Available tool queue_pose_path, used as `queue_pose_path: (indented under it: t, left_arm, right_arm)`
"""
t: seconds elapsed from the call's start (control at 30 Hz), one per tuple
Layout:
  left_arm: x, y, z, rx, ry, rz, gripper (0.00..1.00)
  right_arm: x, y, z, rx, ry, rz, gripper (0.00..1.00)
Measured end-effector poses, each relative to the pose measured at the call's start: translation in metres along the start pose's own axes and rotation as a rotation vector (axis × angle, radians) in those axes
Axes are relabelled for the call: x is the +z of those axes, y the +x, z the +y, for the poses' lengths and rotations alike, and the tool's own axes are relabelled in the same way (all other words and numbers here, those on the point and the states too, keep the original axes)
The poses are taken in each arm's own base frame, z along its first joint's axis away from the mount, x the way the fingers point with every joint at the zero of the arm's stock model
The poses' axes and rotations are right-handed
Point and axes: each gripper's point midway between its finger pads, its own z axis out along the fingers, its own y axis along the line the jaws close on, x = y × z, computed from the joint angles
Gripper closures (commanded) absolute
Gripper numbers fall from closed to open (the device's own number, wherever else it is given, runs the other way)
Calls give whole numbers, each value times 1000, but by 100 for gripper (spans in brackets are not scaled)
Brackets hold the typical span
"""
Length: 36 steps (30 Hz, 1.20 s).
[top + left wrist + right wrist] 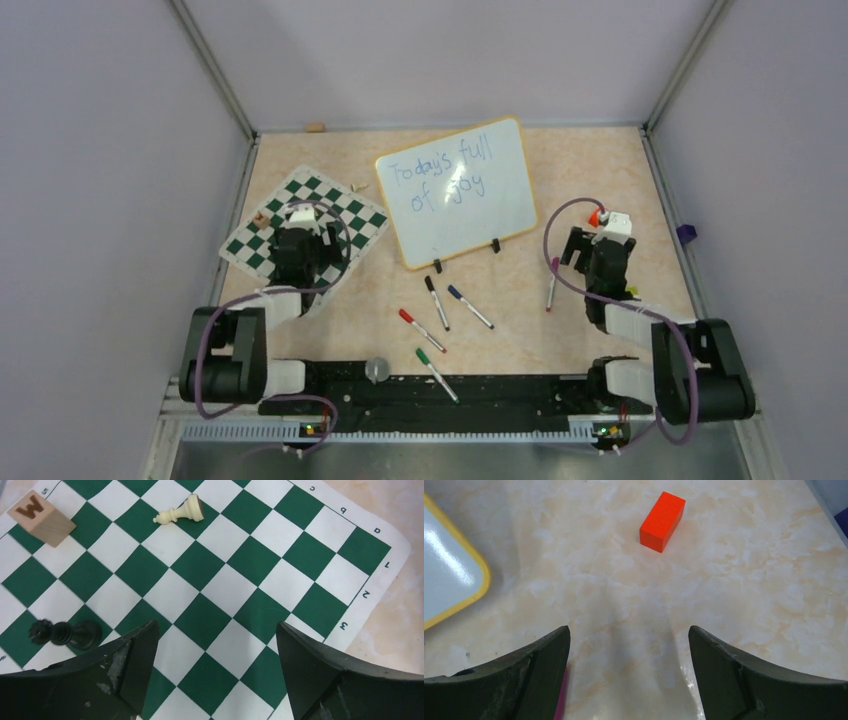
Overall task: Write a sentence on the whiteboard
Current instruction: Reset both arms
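Note:
The whiteboard (475,210) lies tilted at the middle back of the table, with a yellow rim and two black clips on its near edge. The sentence (443,176) in blue marker reads "Today's full of joy" in two lines. A corner of the board shows in the right wrist view (449,580). My left gripper (298,238) is open and empty over the chess mat (345,205); its jaws stand wide apart (215,635). My right gripper (600,245) is open and empty (629,640) over bare table right of the board.
Several markers lie on the table: purple (552,283), blue (470,306), black (436,302), red (421,329), green (437,374). An orange block (662,521) lies ahead of the right gripper. On the mat: a white chess piece (181,513), a black piece (62,633), a wooden "W" block (42,517).

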Motion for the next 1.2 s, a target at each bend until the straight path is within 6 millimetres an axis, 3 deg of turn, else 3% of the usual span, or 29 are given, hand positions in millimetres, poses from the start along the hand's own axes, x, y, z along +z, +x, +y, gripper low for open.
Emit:
queue_pose_path:
  t: [0.2,0.3,0.37,0.4,0.43,0.47,0.5,0.53,0.6,0.87,1.2]
  left_arm:
    - [23,-7,0,49,16,-47,10]
    - [28,-15,14,28,-17,-79,8]
    - [29,-23,21,18,-30,-111,6]
    - [28,-27,22,16,-27,-140,10]
    - [25,-30,21,14,-21,-176,10]
    - [22,-29,21,12,-18,-206,11]
    - [20,-24,21,12,-17,-213,12]
    - [19,-16,22,13,-18,-194,5]
    - [19,-12,22,12,-19,-175,1]
    - [20,-28,21,7,-16,-236,1]
    - [19,-32,21,6,-15,-252,1]
  right_arm:
    - [23,0,7,-37,-55,-25,15]
    - [32,-2,13,-56,-93,-45,19]
    - [32,-6,16,-66,-117,-69,19]
    - [31,-11,19,-66,-130,-95,21]
    - [30,-15,20,-65,-137,-120,17]
    - [29,-18,20,-63,-140,-143,4]
    - [28,-19,20,-64,-142,-152,1]
    - [28,-19,20,-62,-143,-159,1]
    - [28,-20,20,-70,-145,-172,1]
    - [27,-31,22,-64,-151,-217,1]
    - [27,-31,22,-64,-154,-220,1]
